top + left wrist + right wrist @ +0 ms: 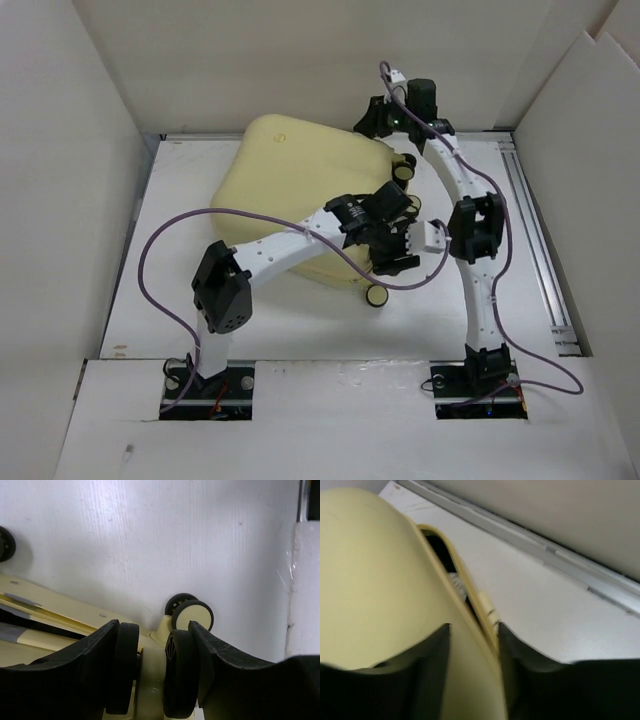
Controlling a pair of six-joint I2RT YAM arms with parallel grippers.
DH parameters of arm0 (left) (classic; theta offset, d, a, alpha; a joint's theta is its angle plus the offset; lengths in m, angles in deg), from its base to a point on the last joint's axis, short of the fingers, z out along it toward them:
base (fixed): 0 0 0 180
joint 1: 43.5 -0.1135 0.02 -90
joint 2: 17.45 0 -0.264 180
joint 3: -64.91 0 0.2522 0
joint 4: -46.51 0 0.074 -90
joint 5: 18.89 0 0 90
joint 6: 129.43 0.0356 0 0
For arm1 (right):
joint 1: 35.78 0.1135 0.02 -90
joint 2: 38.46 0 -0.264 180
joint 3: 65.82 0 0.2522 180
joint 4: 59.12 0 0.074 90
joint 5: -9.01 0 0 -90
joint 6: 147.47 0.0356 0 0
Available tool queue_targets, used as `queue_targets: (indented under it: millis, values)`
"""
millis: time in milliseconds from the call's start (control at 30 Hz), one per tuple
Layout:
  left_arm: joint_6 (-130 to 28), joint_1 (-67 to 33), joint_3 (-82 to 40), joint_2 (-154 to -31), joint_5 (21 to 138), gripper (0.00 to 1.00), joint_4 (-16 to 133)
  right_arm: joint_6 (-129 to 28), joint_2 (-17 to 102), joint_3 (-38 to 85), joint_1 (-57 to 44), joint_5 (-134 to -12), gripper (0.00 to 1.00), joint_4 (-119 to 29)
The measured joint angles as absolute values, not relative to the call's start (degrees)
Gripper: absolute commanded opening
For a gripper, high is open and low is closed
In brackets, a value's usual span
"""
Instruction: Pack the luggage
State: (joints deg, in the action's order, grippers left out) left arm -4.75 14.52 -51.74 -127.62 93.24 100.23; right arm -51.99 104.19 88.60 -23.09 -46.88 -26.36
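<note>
The pale yellow luggage lies flat in the middle of the table, its two shells nearly together. A thin dark gap along its rim shows in the right wrist view. My left gripper reaches across the luggage to its near right corner and is shut on a twin black wheel there. A second wheel stands just beyond it. My right gripper is at the far right corner of the luggage, its jaws straddling the edge of the shells there.
White walls box in the table on the left, back and right. A metal rail runs along the table's right side. A free wheel sticks out at the luggage's near right corner. Purple cables loop off both arms.
</note>
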Motion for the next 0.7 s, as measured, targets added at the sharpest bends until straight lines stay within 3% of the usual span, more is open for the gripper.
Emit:
queue_targets:
  millis: [67,200,400,500,700]
  values:
    - [-6.3,13.7,-51.7,-127.9,93.2,0.00,97.6,-52.0,99.1,84.3,-23.6,-45.9,0.66,-24.4]
    - [-8.7,12.8,-52.7,-129.0,92.1,0.00,93.7,-52.6,80.5,66.0,-28.8,-45.9,0.75,-24.2]
    - [-11.8,10.7,-62.1,-135.6,89.9,0.00,94.0,-52.8,47.7,31.3,-54.2,-48.5,0.83,-30.4]
    - [-14.1,9.3,-71.0,-141.5,88.3,0.00,95.7,-54.2,36.5,17.6,-55.5,-51.2,0.79,-30.6]
    - [-16.0,6.8,-75.7,-145.1,85.0,0.00,92.6,-55.0,22.3,-6.4,-49.6,-48.8,0.48,-32.0]
